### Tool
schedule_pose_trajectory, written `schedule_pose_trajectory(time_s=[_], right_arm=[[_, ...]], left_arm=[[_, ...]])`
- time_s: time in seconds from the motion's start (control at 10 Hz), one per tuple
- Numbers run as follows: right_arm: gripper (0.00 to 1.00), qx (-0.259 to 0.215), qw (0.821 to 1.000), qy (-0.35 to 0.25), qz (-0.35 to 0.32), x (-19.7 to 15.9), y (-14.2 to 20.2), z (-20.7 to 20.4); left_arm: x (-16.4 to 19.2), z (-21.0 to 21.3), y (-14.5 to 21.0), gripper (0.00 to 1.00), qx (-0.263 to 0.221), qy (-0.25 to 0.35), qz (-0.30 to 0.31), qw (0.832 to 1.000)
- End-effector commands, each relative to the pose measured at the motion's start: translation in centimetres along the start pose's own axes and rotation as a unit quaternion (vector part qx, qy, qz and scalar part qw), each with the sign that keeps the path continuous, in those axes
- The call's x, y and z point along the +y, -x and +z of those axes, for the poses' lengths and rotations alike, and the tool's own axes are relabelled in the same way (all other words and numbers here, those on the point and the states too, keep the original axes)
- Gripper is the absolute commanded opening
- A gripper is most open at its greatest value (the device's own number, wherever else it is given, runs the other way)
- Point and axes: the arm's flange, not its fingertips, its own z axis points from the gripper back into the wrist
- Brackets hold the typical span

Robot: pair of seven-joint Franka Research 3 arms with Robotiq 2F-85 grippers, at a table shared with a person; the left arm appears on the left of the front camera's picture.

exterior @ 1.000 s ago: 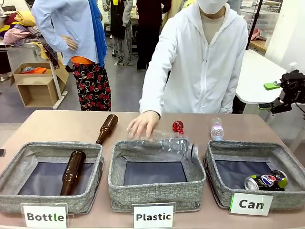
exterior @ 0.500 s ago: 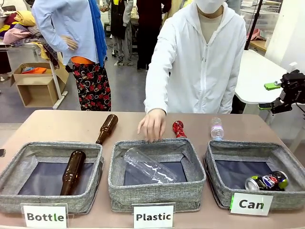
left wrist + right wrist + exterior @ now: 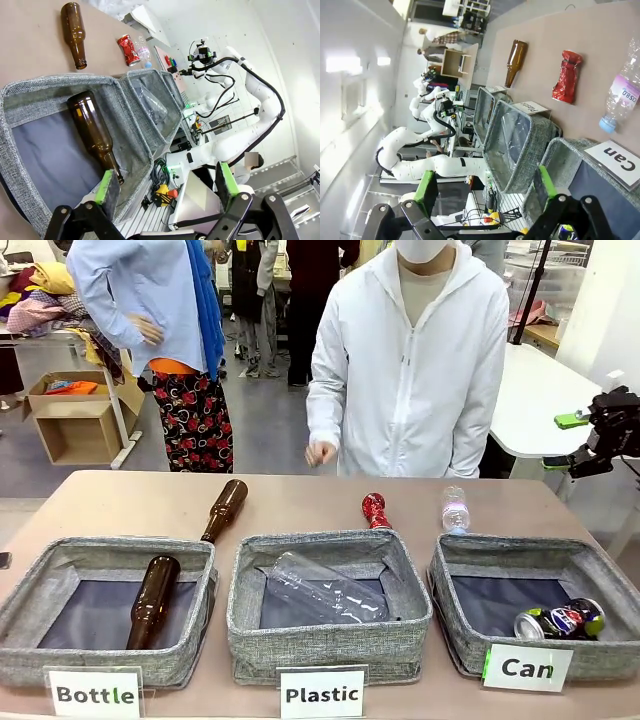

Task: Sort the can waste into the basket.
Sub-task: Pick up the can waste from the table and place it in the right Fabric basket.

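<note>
Front view: the red can point(image 3: 374, 510) lies on the table point(image 3: 120, 500) beyond the baskets, and the dark can point(image 3: 560, 620) lies inside the Can basket point(image 3: 450, 585). Left wrist view: the left gripper point(image 3: 166, 181) is spread wide and empty (the Bottle basket point(image 3: 50, 95) lies beyond it). Right wrist view: the right gripper point(image 3: 485, 186) is likewise wide and empty

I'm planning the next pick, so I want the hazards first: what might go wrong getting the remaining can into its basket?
1. The red can lies near the small plastic bottle; the open right gripper might bump or grab the bottle instead.
2. The red can sits right behind the Plastic basket, not the Can basket; an early release could missort it.
</note>
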Motion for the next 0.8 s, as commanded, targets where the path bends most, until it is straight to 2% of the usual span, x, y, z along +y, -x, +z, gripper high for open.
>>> schedule_pose_trajectory(time_s=[0.0, 0.3, 0.4, 0.5, 0.7], right_arm=[[1.00, 0.015, 0.999, 0.043, -0.019, 1.3, -1.0, -1.3], [1.00, 0.048, 0.985, 0.155, -0.067, 5.6, -5.2, -6.2], [1.00, 0.062, 0.976, 0.194, -0.077, 6.9, -7.1, -9.4], [1.00, 0.079, 0.965, 0.238, -0.080, 8.0, -8.2, -12.6], [1.00, 0.075, 0.928, 0.350, -0.105, 9.5, -10.3, -19.2]], left_arm=[[-0.3, 0.1, 0.0, 1.00, -0.005, 0.006, 0.000, 1.000], [-0.3, 0.1, 0.0, 1.00, -0.005, 0.006, 0.000, 1.000], [-0.3, 0.1, 0.0, 1.00, -0.005, 0.006, 0.000, 1.000], [-0.3, 0.1, 0.0, 1.00, -0.005, 0.006, 0.000, 1.000], [-0.3, 0.1, 0.0, 1.00, -0.005, 0.006, 0.000, 1.000]])
